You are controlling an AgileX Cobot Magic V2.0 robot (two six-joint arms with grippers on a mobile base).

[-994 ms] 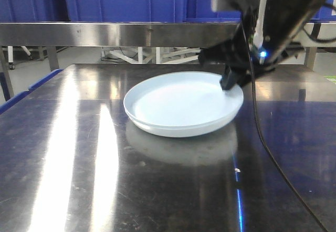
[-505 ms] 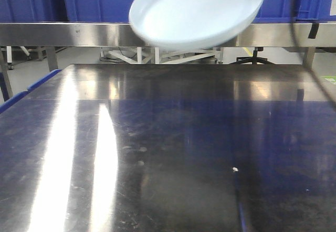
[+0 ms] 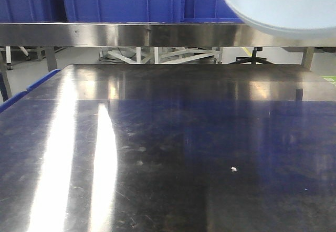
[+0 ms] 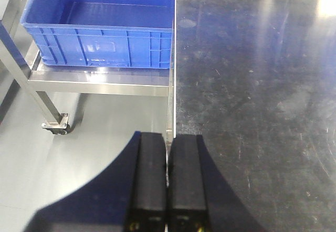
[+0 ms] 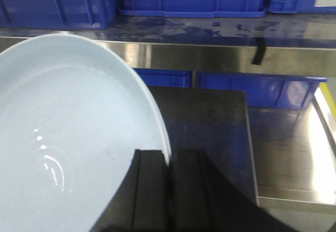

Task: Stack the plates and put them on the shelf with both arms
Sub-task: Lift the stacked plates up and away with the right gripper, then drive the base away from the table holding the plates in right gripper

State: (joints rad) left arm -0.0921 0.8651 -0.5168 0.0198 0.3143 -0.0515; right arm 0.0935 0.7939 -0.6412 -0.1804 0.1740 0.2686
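The white plates [image 3: 283, 3] hang in the air at the top right of the front view, level with the shelf's steel front rail [image 3: 131, 34]; they read as one round white shape. My right gripper [image 5: 169, 152] is shut on the plates' [image 5: 68, 137] right rim, with the shelf rail [image 5: 220, 59] beyond it. That gripper lies outside the front view. My left gripper [image 4: 168, 136] is shut on nothing, its fingers pressed together over the left edge of the dark steel table [image 4: 252, 85].
Blue crates [image 3: 121, 1] stand on the shelf above the rail, and more blue crates [image 5: 252, 87] sit on a lower tier. Left of the table, an open blue crate [image 4: 100, 27] rests on a low steel rack. The table top [image 3: 168, 137] is glossy.
The plates rose off the table, up and to the right, to shelf-rail height. The right arm has passed out of the front view.
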